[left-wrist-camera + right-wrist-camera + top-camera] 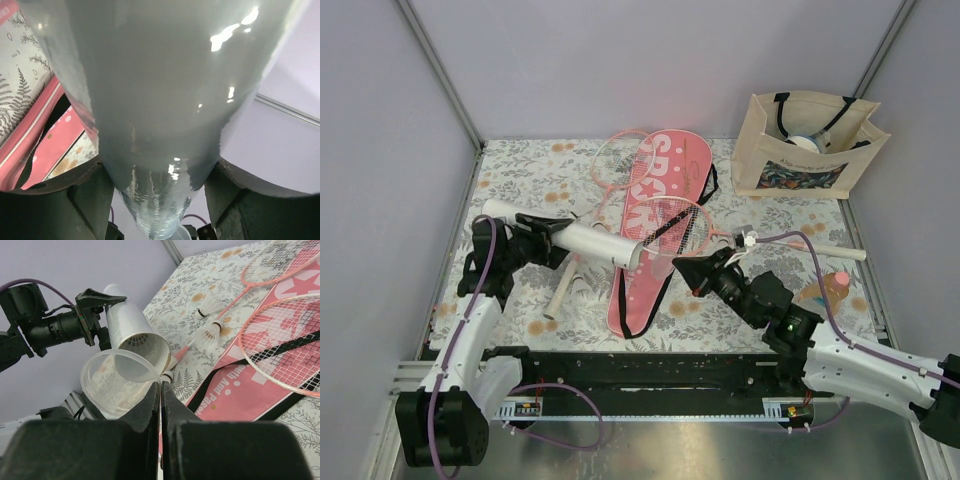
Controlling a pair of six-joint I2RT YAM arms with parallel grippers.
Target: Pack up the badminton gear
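Floral-patterned tabletop under plain lilac walls, metal posts in the back corners. At left, left gripper clamped across the white tube, raised off the cloth, open end towards centre. Centre: pink racket cover flat on the cloth, two pink rackets overlapping it. Just right, right gripper pressed fully together, clear cap rim at its tips; pinched or not, cannot tell. Far right: beige tote bag upright by the back wall, peach bottle nearer.
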